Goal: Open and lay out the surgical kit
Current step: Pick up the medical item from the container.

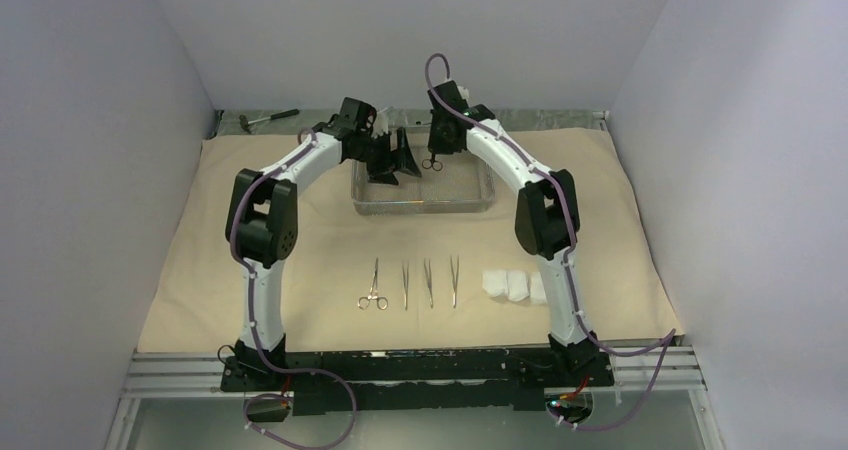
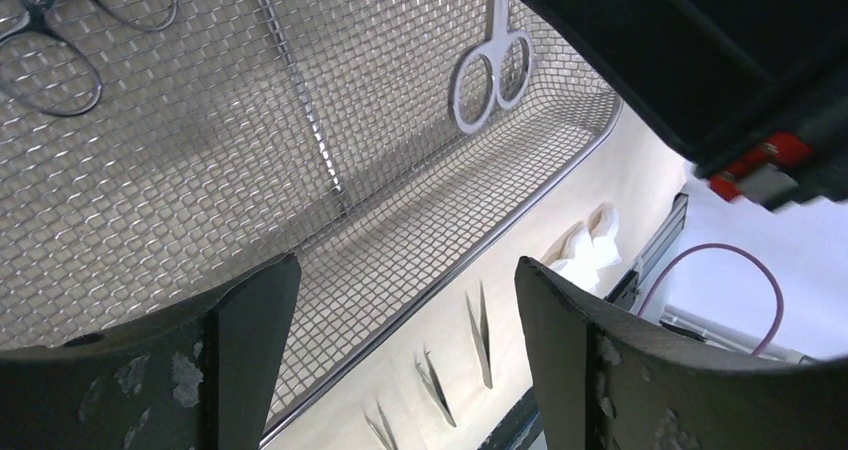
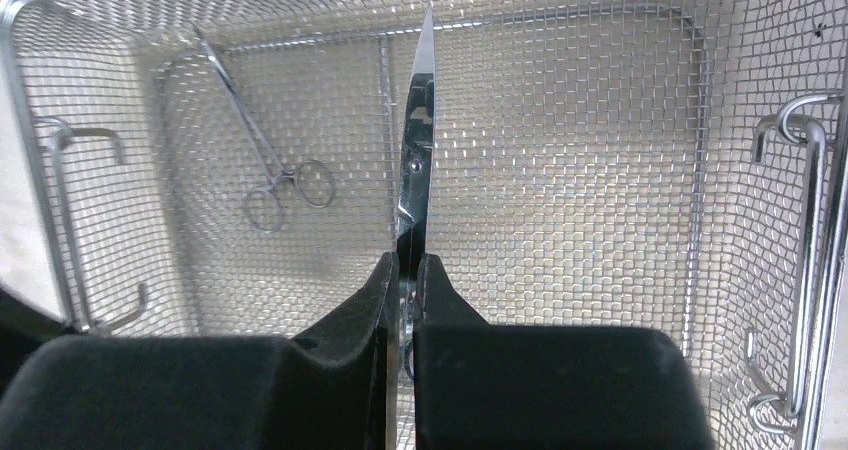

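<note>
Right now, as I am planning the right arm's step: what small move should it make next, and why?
Probably move the right gripper toward the open left one, to hand the instrument over. The right jaws are shut on the silver pointed ring-handled instrument over the rectangular steel wire-mesh tray, so the left gripper can take it before carrying it to the tan paper-like wrap sheet, beside the silver tweezers laid there.

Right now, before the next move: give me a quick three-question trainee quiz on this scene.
1. True or false: the right end effector is shut on a ring-handled instrument.
2. How many tweezers lie on the wrap sheet? A two, B three, C five.
3. What lies inside the mesh tray?
Key: 1 true; 2 B; 3 one ring-handled clamp.
</note>
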Available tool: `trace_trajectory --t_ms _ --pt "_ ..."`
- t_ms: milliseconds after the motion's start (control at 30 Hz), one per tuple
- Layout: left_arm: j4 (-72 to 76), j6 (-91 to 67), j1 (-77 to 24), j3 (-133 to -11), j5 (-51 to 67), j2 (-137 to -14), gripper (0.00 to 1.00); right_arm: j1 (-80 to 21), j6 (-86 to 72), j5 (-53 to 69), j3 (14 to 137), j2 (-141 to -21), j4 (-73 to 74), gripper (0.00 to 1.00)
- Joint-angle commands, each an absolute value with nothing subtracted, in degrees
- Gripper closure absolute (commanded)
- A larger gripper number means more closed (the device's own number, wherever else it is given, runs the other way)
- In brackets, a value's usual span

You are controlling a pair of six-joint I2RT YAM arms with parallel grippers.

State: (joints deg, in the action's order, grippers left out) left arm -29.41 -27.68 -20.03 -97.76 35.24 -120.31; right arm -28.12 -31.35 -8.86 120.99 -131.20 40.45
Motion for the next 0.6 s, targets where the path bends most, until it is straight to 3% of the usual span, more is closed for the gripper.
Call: trace_trajectory --t_ms 0,367,433,567 --pt "-26.25 -28.88 -19.95 -101.28 39.19 -122.17 0.15 -27.75 -33.75 -4.22 119.31 -126.22 38.08 0.98" --pt "-19.07 -39.72 -19.42 -99.23 46.8 -122.46 0.31 -27.61 -37.24 4.93 115.13 -122.6 35.49 0.98" --pt "-20.54 -39.54 -19.38 -99.67 46.73 -122.6 0.38 -27.53 -37.52 5.85 114.81 -122.22 35.09 0.98" --pt "-20.02 -39.91 -19.34 -98.96 46.77 -121.94 0.63 -27.5 -37.85 7.29 114.71 -121.95 34.98 0.98"
